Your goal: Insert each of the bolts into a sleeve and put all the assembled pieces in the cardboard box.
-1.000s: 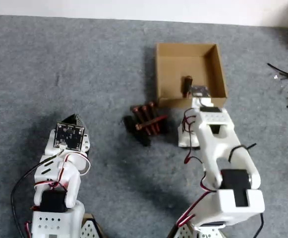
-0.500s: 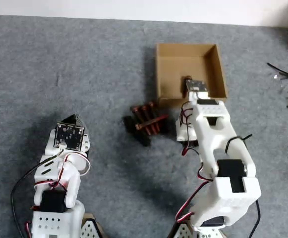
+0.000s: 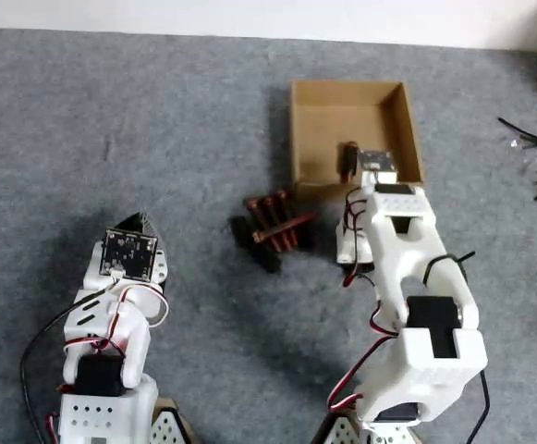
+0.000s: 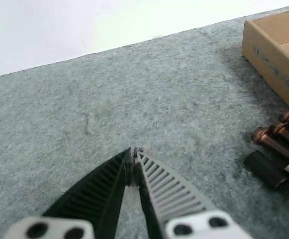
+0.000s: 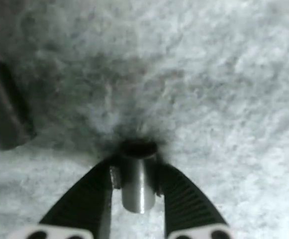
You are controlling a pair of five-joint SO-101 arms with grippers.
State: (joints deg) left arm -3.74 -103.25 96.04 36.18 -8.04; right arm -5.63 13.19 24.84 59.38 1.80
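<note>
Right now the right gripper point(image 5: 137, 168) is clenching its fingers point(image 5: 92, 194) on a dark sleeve point(image 5: 138, 185). It is holding the sleeve lying flat on bare grey felt on the counter point(image 3: 157, 120). In the high view the right arm point(image 3: 407, 268) is stretching from the counter's near edge toward the cardboard box point(image 3: 298, 139), and its wrist is hanging over the box's near wall. The gripper itself is tucked under the arm there, so its exact spot on the counter is hard to tell.

The box is sitting near the far edge, right of the middle, with its open side up. A dark piece point(image 3: 348, 159) is lying inside against the near wall.

The remaining bolts point(image 3: 274, 218), copper-coloured, are lying side by side in a small cluster just beside the box's near-left corner. One of them is resting crosswise on the others. Loose black sleeves point(image 3: 253, 242) are touching the cluster on the side toward the near edge.

The left gripper point(image 4: 134, 158) is hovering low over the felt toward the near-left corner, well apart from the parts. Its fingers point(image 4: 161, 181) are pressing together at the tips and grasping nothing.
</note>
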